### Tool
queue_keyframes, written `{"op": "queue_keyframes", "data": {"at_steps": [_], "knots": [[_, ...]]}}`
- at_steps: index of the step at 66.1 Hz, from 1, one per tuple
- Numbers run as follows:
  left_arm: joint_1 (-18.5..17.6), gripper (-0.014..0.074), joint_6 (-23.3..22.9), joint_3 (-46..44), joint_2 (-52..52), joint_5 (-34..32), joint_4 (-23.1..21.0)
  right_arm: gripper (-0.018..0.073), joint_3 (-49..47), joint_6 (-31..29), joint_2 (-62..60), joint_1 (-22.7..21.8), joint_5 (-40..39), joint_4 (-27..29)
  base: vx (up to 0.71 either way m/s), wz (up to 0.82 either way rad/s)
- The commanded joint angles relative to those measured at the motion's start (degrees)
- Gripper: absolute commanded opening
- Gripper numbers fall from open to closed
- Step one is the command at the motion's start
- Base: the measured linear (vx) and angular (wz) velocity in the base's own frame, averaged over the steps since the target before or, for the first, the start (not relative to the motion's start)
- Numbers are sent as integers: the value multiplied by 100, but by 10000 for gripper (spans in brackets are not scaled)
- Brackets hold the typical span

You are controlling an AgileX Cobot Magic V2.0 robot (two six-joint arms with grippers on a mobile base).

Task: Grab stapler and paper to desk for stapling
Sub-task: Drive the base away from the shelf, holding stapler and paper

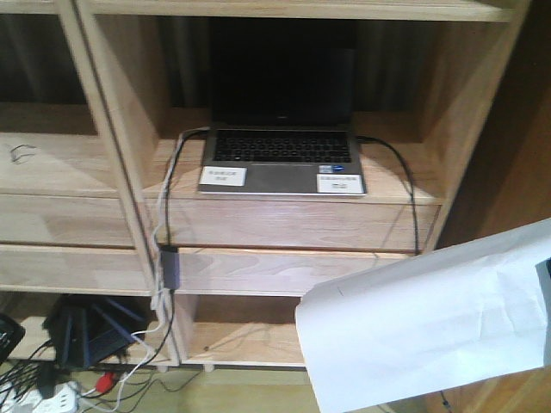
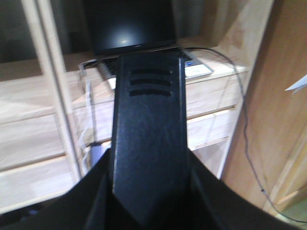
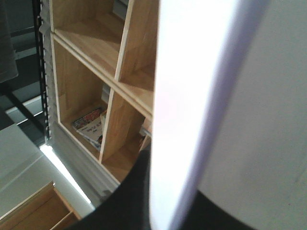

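On the palm rest of the open dark-grey laptop we see two small white rectangular labels, one at its left corner and one at its right corner. Both carry printed lines too small for us to read. A tiny blue sticker sits just above the right label, and its mark is also illegible. The laptop rests on a shelf of the light-wood shelving unit, with a black cable looping down from its right side. In the right wrist view, a stack of colourful magazines leans in a lower compartment, but we cannot make out their titles.

The left hand is closed on the small black stapler. Its dark fingers press against both sides of the stapler's body, which points up towards the shelves and shows three short slots near its far end.

The right hand grips the plain white creased sheet of paper at its right edge. The dark fingers show on both sides of the sheet, closed on it with almost no gap. The paper hangs in the air in front of the lower right part of the shelving unit, touching nothing else.
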Motion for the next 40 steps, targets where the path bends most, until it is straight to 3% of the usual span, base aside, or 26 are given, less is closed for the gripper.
{"op": "queue_keyframes", "data": {"at_steps": [1, 40], "knots": [[3, -7, -16, -174, 58, -679, 0, -5, 15, -27, 23, 13, -340, 99, -4, 24], [3, -7, -16, -174, 58, -679, 0, -5, 15, -27, 23, 13, -340, 99, -5, 42]]}}
